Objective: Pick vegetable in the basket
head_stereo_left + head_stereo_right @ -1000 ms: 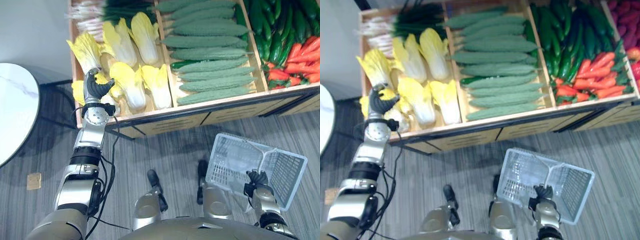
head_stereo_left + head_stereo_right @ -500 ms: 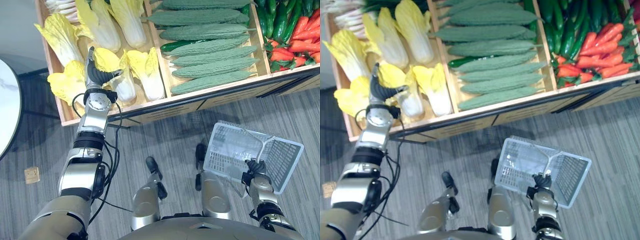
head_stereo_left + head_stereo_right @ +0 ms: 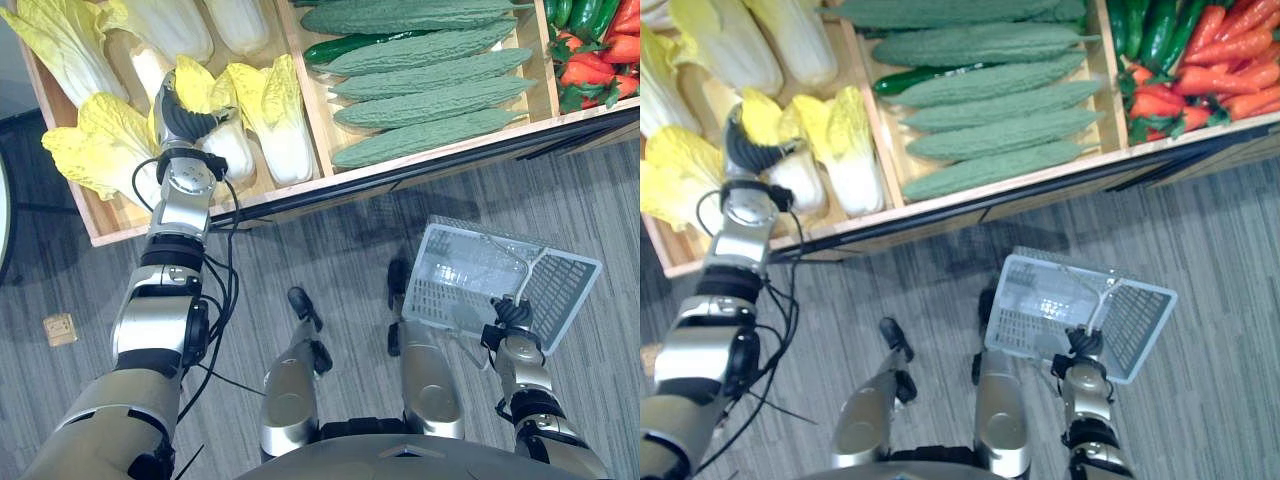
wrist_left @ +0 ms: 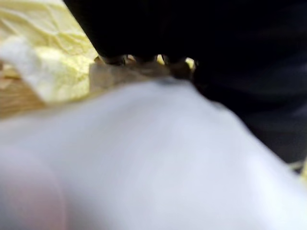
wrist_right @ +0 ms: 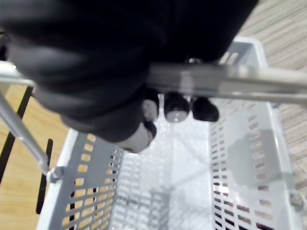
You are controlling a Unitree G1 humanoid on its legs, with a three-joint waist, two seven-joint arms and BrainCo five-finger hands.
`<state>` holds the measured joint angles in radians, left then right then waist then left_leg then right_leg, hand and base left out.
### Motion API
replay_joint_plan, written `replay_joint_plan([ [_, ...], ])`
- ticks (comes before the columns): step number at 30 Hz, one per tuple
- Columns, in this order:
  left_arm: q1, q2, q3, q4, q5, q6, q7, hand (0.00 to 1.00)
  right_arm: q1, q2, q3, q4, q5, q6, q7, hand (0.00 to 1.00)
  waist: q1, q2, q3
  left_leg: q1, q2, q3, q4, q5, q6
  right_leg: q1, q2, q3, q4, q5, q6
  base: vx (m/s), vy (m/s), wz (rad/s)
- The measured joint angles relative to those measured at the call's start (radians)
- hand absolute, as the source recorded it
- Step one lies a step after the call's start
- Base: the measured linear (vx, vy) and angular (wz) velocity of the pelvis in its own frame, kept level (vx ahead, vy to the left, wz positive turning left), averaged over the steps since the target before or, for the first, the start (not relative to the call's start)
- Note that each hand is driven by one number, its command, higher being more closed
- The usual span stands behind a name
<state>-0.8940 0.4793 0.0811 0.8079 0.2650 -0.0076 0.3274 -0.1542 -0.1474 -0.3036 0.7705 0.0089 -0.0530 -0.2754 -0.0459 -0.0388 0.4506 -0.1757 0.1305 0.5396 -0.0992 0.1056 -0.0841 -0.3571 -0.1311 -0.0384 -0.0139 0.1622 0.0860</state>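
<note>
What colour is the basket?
Pale grey-white plastic basket with perforated walls, best seen in the left eye view.

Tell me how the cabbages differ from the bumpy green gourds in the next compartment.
The cabbages are yellow-leaved with white stalks; the gourds are green all over. The cabbages are broad and leafy; the gourds are long, slim and tapered. The cabbages lie front to back, white ends nearer the robot; the gourds lie crosswise, side by side. The left hand is at the cabbages, not the gourds. Both fill neighbouring compartments of one wooden crate.
</note>
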Motion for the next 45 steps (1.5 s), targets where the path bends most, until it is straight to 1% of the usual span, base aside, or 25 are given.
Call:
replay_joint_plan([
  [5,-0.011,-0.002,0.0,0.002,-0.002,0.002,-0.004,1.0,0.0,0.0,0.007,-0.006,0.007,0.003,0.001,1.0,0.001,-0.001,0.0,0.006,0.001,0.003,-0.001,0.002,-0.002,0.005,0.0,0.001,0.0,0.006,-0.001,0.03,-0.007,-0.01],
  [9,-0.01,-0.002,-0.028,0.002,-0.003,0.032,-0.025,1.0,0.008,0.001,0.008,-0.015,0.007,0.006,0.004,1.0,0.002,-0.009,0.014,0.074,0.003,-0.005,-0.001,-0.001,0.0,0.082,-0.001,-0.011,-0.005,-0.001,0.004,0.06,-0.002,0.05],
  [11,-0.01,-0.002,-0.032,-0.003,-0.003,0.038,-0.039,1.0,0.025,0.002,0.005,-0.024,0.007,0.006,0.006,1.0,-0.004,-0.008,0.014,0.093,0.001,-0.025,-0.001,-0.004,-0.001,0.111,-0.006,-0.029,-0.006,-0.01,0.008,0.07,-0.006,0.2],
  [14,0.017,0.008,-0.032,-0.089,-0.003,0.043,-0.046,1.0,0.057,0.003,-0.005,-0.032,0.007,0.008,0.011,1.0,-0.004,-0.008,0.013,0.124,0.0,-0.055,0.001,-0.009,-0.002,0.16,-0.01,-0.06,-0.008,-0.024,0.006,0.08,-0.004,0.26],
  [16,0.034,0.018,-0.032,-0.147,-0.002,0.044,-0.046,1.0,0.074,0.003,-0.016,-0.033,0.007,0.01,0.02,1.0,0.0,-0.006,-0.001,0.135,0.0,-0.061,0.001,-0.01,-0.003,0.177,-0.01,-0.065,-0.008,-0.026,0.005,0.06,0.006,0.16],
  [18,0.067,0.052,-0.031,-0.225,0.007,0.043,-0.044,1.0,0.08,0.014,-0.048,-0.033,0.007,0.016,0.028,1.0,0.002,-0.004,-0.014,0.159,-0.007,-0.068,0.001,-0.011,-0.004,0.206,-0.009,-0.066,-0.01,-0.027,0.005,0.06,0.009,0.11],
  [20,0.12,0.073,-0.032,-0.316,0.042,0.043,-0.044,1.0,0.113,0.015,-0.076,-0.033,0.006,0.02,0.034,1.0,-0.004,0.002,-0.064,0.167,-0.011,-0.087,0.001,-0.015,-0.003,0.23,-0.013,-0.085,-0.013,-0.041,0.008,0.05,-0.007,0.24],
  [23,0.188,0.082,-0.032,-0.391,0.065,0.04,-0.043,1.0,0.169,0.016,-0.108,-0.036,0.006,0.027,0.038,1.0,0.001,0.005,-0.124,0.204,-0.01,-0.1,0.001,-0.024,-0.01,0.275,-0.013,-0.095,-0.015,-0.057,0.009,0.05,-0.01,0.13],
  [26,0.235,0.078,-0.051,-0.453,0.077,0.039,-0.042,1.0,0.209,0.019,-0.154,-0.04,0.006,0.028,0.039,1.0,-0.007,0.01,-0.172,0.213,-0.01,-0.114,0.0,-0.03,-0.01,0.296,-0.015,-0.113,-0.014,-0.069,0.013,0.01,-0.004,0.18],
  [27,0.258,0.075,-0.075,-0.505,0.078,0.035,-0.042,1.0,0.227,0.02,-0.172,-0.047,0.007,0.028,0.038,1.0,-0.007,0.012,-0.189,0.211,-0.01,-0.121,-0.001,-0.035,-0.013,0.296,-0.016,-0.115,-0.011,-0.072,0.013,-0.01,0.0,0.15],
  [29,0.274,0.054,-0.119,-0.555,0.08,0.011,-0.043,1.0,0.247,0.022,-0.191,-0.081,0.007,0.034,0.038,1.0,-0.009,0.016,-0.199,0.214,-0.01,-0.13,-0.003,-0.036,-0.012,0.296,-0.021,-0.116,-0.001,-0.078,0.016,-0.01,-0.001,0.05],
  [30,0.279,0.03,-0.142,-0.564,0.08,-0.004,-0.043,1.0,0.248,0.022,-0.197,-0.104,0.007,0.037,0.038,1.0,-0.014,0.017,-0.2,0.224,-0.012,-0.121,0.0,-0.036,-0.012,0.293,-0.025,-0.109,0.015,-0.083,0.019,-0.01,0.019,-0.26],
  [31,0.297,0.009,-0.163,-0.579,0.081,-0.006,-0.045,1.0,0.244,0.023,-0.195,-0.133,0.007,0.037,0.037,1.0,-0.016,0.017,-0.2,0.239,-0.013,-0.097,0.001,-0.039,-0.011,0.276,-0.028,-0.097,0.05,-0.093,0.019,-0.02,0.029,-0.43],
  [32,0.31,0.0,-0.171,-0.591,0.081,-0.009,-0.045,1.0,0.237,0.024,-0.194,-0.15,0.007,0.037,0.036,1.0,-0.015,0.017,-0.201,0.246,-0.014,-0.076,0.001,-0.04,-0.009,0.259,-0.034,-0.103,0.069,-0.105,0.007,-0.03,0.048,-0.77],
  [33,0.349,-0.005,-0.188,-0.635,0.082,-0.014,-0.047,1.0,0.219,0.022,-0.189,-0.187,0.004,0.041,0.033,1.0,-0.016,0.017,-0.202,0.256,-0.017,-0.026,0.003,-0.035,0.003,0.225,-0.065,-0.188,0.111,-0.151,-0.053,-0.01,0.09,-1.1],
  [34,0.395,-0.004,-0.203,-0.679,0.081,-0.023,-0.05,1.0,0.209,0.02,-0.169,-0.215,-0.009,0.045,0.03,1.0,-0.012,0.025,-0.202,0.258,0.002,0.032,0.031,-0.049,0.02,0.217,-0.129,-0.386,0.179,-0.187,-0.139,0.01,0.085,-1.24],
  [35,0.422,-0.003,-0.208,-0.7,0.081,-0.029,-0.06,1.0,0.201,0.02,-0.152,-0.228,-0.016,0.045,0.027,1.0,-0.009,0.025,-0.203,0.265,0.013,0.063,0.042,-0.059,0.024,0.214,-0.167,-0.487,0.216,-0.198,-0.172,0.06,0.079,-1.59],
  [36,0.491,-0.002,-0.202,-0.755,0.081,-0.04,-0.07,1.0,0.191,0.02,-0.116,-0.252,-0.029,0.045,0.026,1.0,-0.001,0.013,-0.21,0.288,0.019,0.137,0.062,-0.083,0.014,0.208,-0.238,-0.648,0.284,-0.197,-0.226,0.09,0.011,-1.91],
  [37,0.568,-0.013,-0.195,-0.806,0.081,-0.049,-0.086,1.0,0.183,0.014,-0.081,-0.284,-0.034,0.045,0.026,1.0,0.015,0.009,-0.214,0.318,0.035,0.222,0.095,-0.11,-0.004,0.216,-0.278,-0.76,0.323,-0.181,-0.242,0.11,-0.009,-2.06],
  [38,0.612,-0.025,-0.188,-0.834,0.08,-0.053,-0.094,1.0,0.175,0.009,-0.055,-0.298,-0.036,0.045,0.027,1.0,0.017,0.012,-0.214,0.333,0.049,0.267,0.114,-0.122,-0.015,0.217,-0.276,-0.791,0.33,-0.179,-0.233,0.1,-0.046,-1.84],
  [39,0.665,-0.053,-0.178,-0.861,0.078,-0.065,-0.112,1.0,0.169,0.006,-0.019,-0.325,-0.052,0.045,0.027,1.0,0.013,0.016,-0.216,0.346,0.069,0.312,0.139,-0.137,-0.026,0.211,-0.259,-0.804,0.325,-0.171,-0.197,0.12,-0.12,-1.66],
  [40,0.722,-0.128,-0.183,-0.866,0.078,-0.084,-0.141,1.0,0.181,0.006,0.038,-0.396,-0.074,0.044,0.029,1.0,0.003,0.034,-0.226,0.353,0.104,0.369,0.185,-0.163,-0.058,0.18,-0.21,-0.748,0.318,-0.172,-0.146,0.12,-0.128,-1.52],
  [42,0.772,-0.22,-0.2,-0.859,0.071,-0.091,-0.161,1.0,0.197,0.007,0.095,-0.468,-0.092,0.044,0.04,1.0,-0.005,0.047,-0.233,0.375,0.146,0.438,0.23,-0.184,-0.076,0.141,-0.161,-0.68,0.333,-0.197,-0.159,0.14,-0.154,-1.39],
  [43,0.798,-0.289,-0.25,-0.822,0.062,-0.096,-0.172,1.0,0.233,0.011,0.152,-0.542,-0.114,0.043,0.046,1.0,-0.027,0.058,-0.238,0.382,0.2,0.472,0.306,-0.205,-0.069,0.12,-0.134,-0.641,0.365,-0.245,-0.156,0.22,-0.262,-1.24],
  [45,0.81,-0.338,-0.301,-0.763,0.06,-0.097,-0.176,1.0,0.262,0.012,0.219,-0.594,-0.12,0.042,0.056,1.0,-0.042,0.059,-0.238,0.382,0.28,0.462,0.45,-0.213,-0.038,0.114,-0.096,-0.592,0.387,-0.278,-0.168,0.22,-0.277,-1.05],
])
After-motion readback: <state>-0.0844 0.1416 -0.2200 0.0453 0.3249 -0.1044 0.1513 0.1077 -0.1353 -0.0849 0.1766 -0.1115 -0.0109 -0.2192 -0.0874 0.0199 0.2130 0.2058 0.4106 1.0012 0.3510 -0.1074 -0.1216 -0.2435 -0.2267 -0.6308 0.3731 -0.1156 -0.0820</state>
